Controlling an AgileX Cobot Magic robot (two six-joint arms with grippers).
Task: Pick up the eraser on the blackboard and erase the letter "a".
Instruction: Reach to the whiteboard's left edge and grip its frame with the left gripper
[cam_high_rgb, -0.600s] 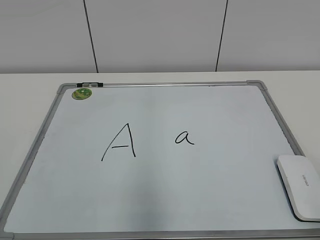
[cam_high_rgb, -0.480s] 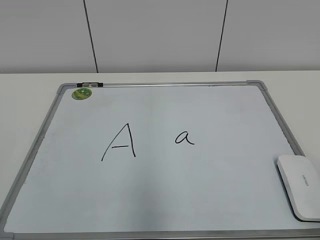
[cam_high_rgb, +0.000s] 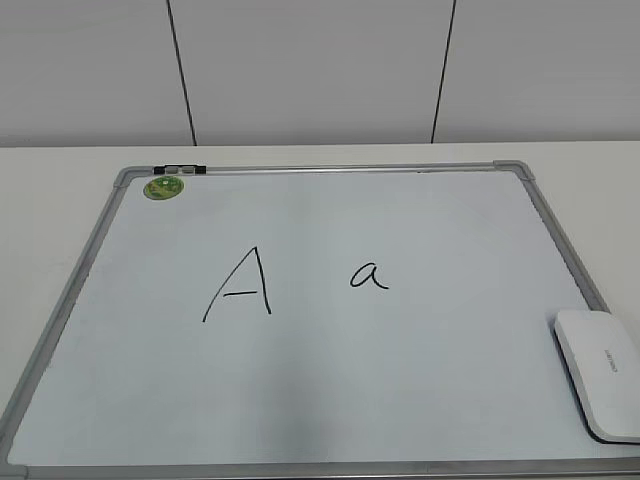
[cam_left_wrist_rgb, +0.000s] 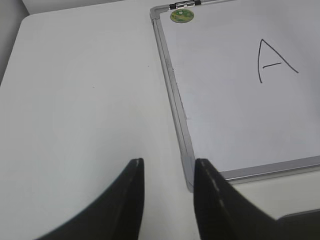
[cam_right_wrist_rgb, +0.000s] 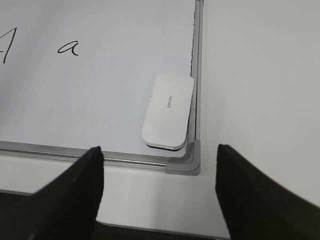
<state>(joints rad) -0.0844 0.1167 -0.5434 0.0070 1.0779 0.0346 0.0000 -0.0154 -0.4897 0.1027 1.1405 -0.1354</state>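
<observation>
The eraser (cam_high_rgb: 600, 372) is a smooth white slab with round corners and tiny grey letters on top. It lies flat on the blackboard (cam_high_rgb: 330, 400), in the near right corner, beside the grey frame. The small letter "a" (cam_high_rgb: 369, 275) sits mid-board, right of the big "A" (cam_high_rgb: 241, 285).

Only the wrist views show grippers. The right gripper (cam_right_wrist_rgb: 159, 195) hangs near the eraser, fingers wide apart. The left gripper (cam_left_wrist_rgb: 169, 202) hangs over the board's left edge, fingers a little apart, holding nothing.

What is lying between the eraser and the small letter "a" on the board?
Nothing: only bare board surface separates the eraser from the letter "a", shown in the right wrist and exterior views.
</observation>
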